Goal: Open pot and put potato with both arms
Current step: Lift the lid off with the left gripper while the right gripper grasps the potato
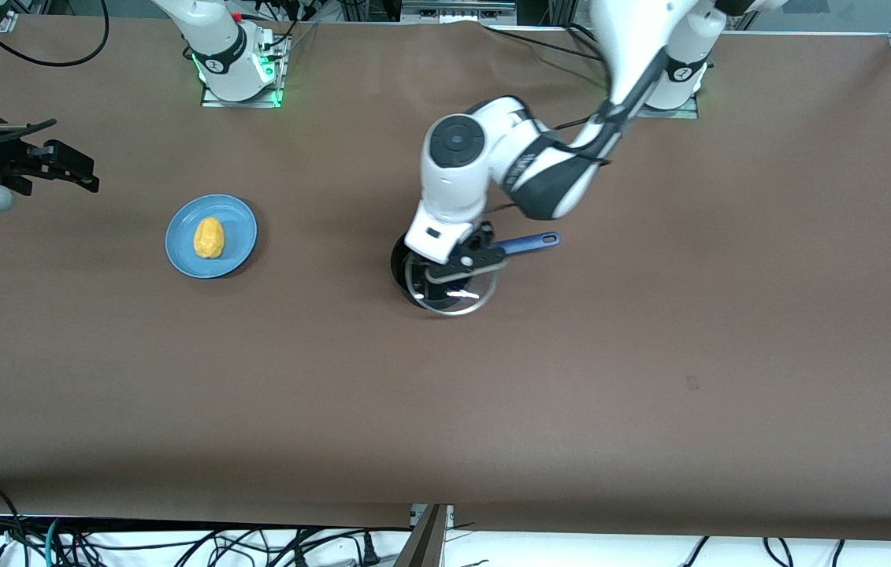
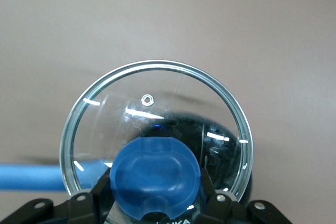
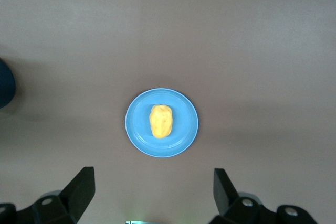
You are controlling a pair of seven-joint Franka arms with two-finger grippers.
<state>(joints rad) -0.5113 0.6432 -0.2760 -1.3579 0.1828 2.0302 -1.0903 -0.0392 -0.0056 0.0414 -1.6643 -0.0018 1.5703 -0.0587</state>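
Observation:
The black pot [image 1: 400,264] stands mid-table, its blue handle [image 1: 532,242] pointing toward the left arm's end. My left gripper [image 1: 465,264] is shut on the blue knob [image 2: 156,174] of the glass lid [image 1: 457,299], with one finger on each side. The lid is held slightly off the pot, shifted toward the front camera. In the left wrist view the pot shows dark through the glass. The yellow potato [image 1: 209,237] lies on a blue plate [image 1: 236,252] toward the right arm's end. My right gripper [image 3: 152,174] is open high over the plate's area, and the potato [image 3: 161,121] shows in its view.
The brown table top runs wide on all sides of the pot and plate. Cables lie along the table's edge near the robot bases and below the edge nearest the front camera. The right gripper [image 1: 71,169] shows at the edge of the front view.

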